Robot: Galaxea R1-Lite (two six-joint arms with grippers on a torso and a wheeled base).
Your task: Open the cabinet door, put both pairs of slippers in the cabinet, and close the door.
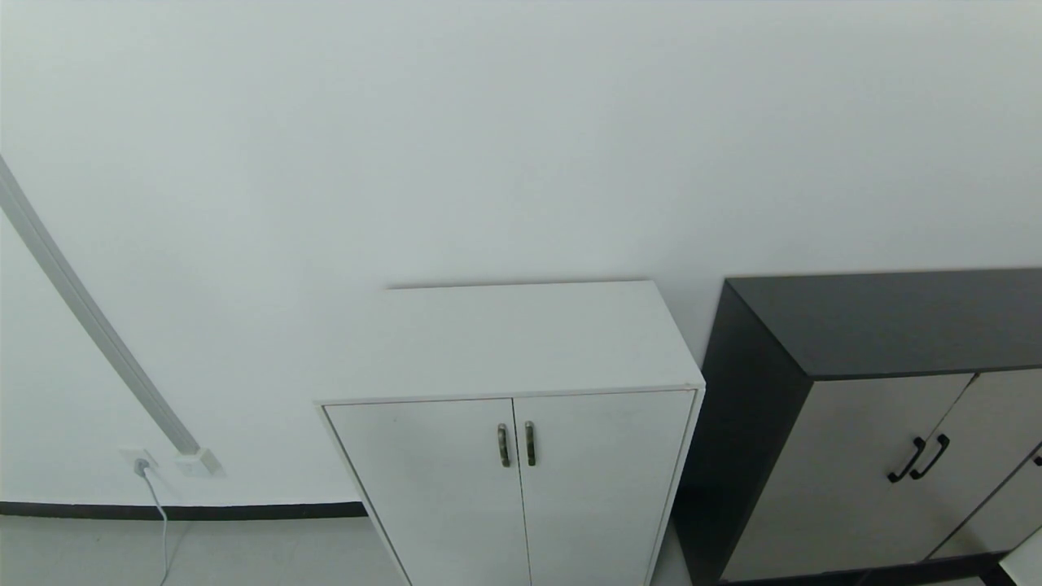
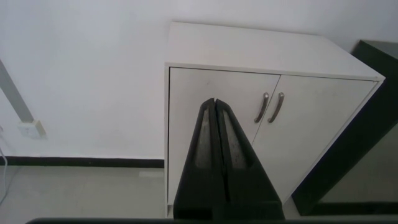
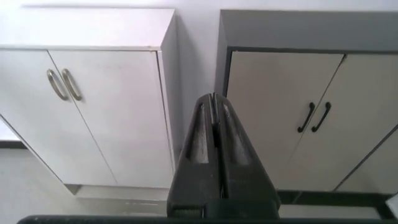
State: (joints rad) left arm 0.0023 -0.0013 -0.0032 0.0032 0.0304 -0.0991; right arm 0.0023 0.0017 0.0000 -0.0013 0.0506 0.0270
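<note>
A white two-door cabinet stands against the wall, both doors closed, with two metal handles at the centre seam. In the left wrist view my left gripper is shut with nothing in it, held short of the left door of the white cabinet. My right gripper is also shut and empty, in front of the gap between the white cabinet and a dark one.
A dark cabinet with pale doors and black handles stands right of the white one. A wall socket with a plugged cable and a slanted cable duct are at the left. Pale floor lies before the cabinets.
</note>
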